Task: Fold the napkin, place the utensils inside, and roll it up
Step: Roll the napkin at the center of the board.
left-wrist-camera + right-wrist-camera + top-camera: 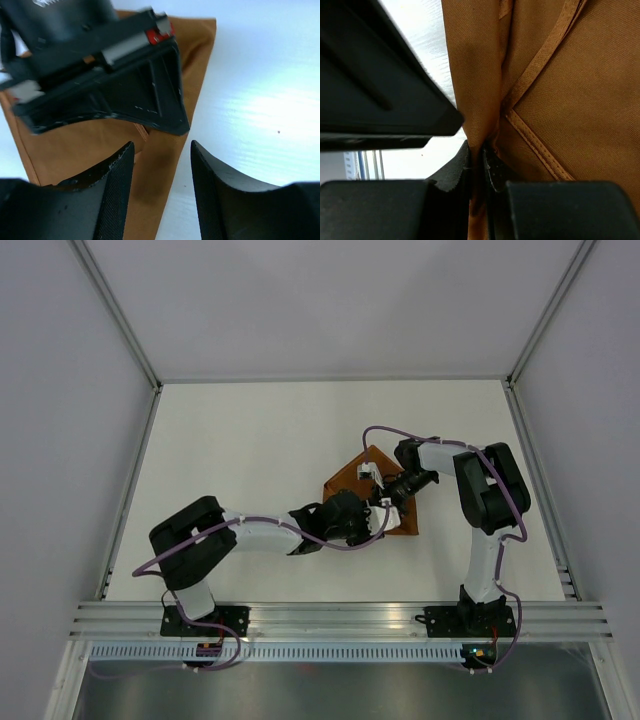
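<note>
Left gripper (162,150): jaws apart, nothing between them, low over folded napkin (90,145); cloth edge under gap, bare table (260,100) to one side. Finger-to-cloth contact unclear. Right gripper (480,156): pads clamped on raised napkin fold beside hemmed edge. Arms bent inward, wrists meeting over cloth, right of table centre. Top view: napkin largely hidden beneath both grippers.

Rust-orange cloth napkin (570,90): fine woven fabric, shows a faint satin sheen, soft creases, stitched folded hem. White table top (260,75): looks smooth, lightly glossy. Left gripper (161,145): black matt plastic; finger pads (117,195) are finely grainy. Grey ribbed rail (340,618): brushed metal, dull shine.
</note>
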Controlling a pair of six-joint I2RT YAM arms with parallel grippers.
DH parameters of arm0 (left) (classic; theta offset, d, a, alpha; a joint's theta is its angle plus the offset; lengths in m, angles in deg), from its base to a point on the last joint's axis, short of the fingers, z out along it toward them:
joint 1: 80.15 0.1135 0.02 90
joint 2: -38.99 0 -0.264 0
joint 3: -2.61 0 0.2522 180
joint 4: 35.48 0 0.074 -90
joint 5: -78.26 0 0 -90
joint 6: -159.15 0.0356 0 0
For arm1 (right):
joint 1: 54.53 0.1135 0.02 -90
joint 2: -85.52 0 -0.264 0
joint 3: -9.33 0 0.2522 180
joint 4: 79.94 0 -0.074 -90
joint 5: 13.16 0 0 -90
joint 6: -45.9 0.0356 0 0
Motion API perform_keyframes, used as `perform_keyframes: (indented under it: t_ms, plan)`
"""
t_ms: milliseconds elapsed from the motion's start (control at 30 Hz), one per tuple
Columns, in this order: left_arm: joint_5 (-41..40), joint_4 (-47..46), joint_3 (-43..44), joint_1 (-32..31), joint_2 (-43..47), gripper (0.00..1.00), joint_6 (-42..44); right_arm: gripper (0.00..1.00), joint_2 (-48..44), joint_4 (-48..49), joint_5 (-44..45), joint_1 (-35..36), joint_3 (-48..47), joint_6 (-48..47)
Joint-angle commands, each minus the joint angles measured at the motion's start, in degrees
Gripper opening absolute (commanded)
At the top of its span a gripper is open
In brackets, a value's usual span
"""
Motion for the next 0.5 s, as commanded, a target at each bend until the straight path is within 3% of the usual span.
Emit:
perform_keyframes:
  t_ms: [0, 467]
  plan:
    - [0.34, 0.18, 1.57, -0.31, -1.80, 0.55, 5.86, 0.04, 3.94, 3.39, 9.38, 0.23, 1.74, -2.93]
    - [0.06, 0.09, 1.92, -0.49, -7.61, 0.58, 10.17, 0.04, 4.47, 2.87, 9.47, 0.23, 1.12, -2.93]
